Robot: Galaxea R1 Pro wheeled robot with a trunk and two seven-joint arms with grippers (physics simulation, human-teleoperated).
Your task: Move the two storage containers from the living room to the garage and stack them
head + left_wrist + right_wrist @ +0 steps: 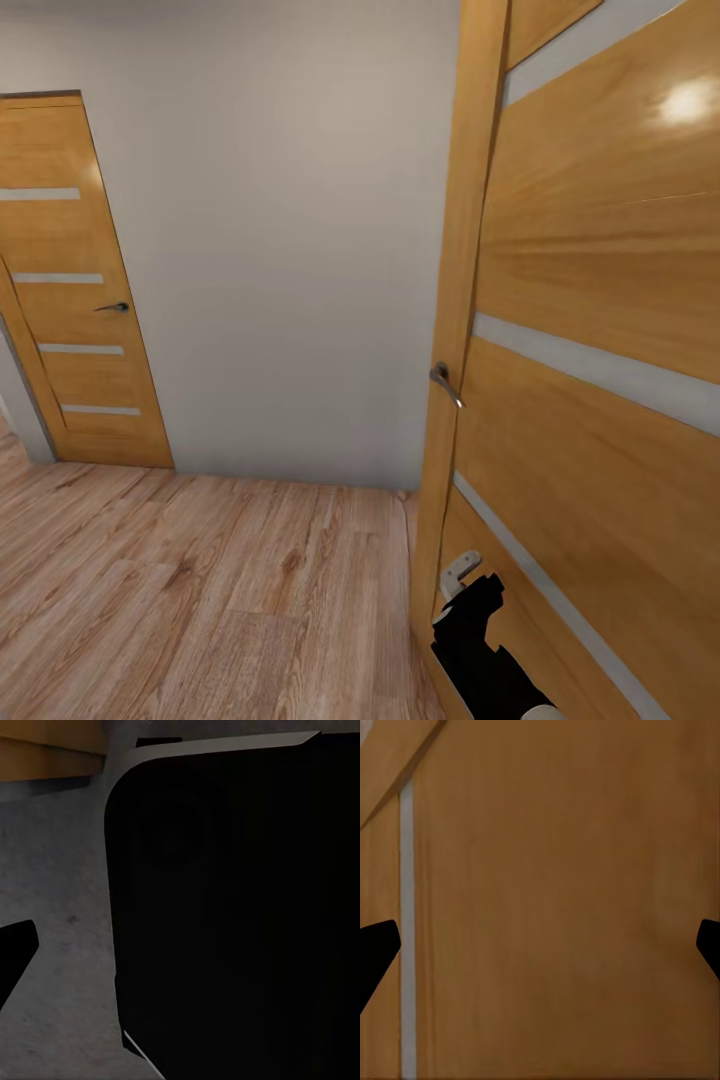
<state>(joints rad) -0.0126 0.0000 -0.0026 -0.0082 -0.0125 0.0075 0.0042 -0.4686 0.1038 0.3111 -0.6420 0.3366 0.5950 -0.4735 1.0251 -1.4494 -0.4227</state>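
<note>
The two storage containers are out of view. My right arm (485, 650) reaches up from the bottom of the head view, close against a wooden door (590, 400). In the right wrist view my right gripper (540, 945) is open, its black fingertips (376, 949) far apart, with nothing between them and the door panel (562, 885) right in front. In the left wrist view one black fingertip (15, 956) of my left gripper (180, 945) stands out at the frame's edge over a grey speckled surface (60, 907). A large black body (240, 915) covers the other side.
The open wooden door with a metal handle (446, 383) stands very near on the right. A second, closed wooden door (80, 290) is at the far left in a pale wall (290, 250). Light wood-plank flooring (200, 600) stretches ahead and to the left.
</note>
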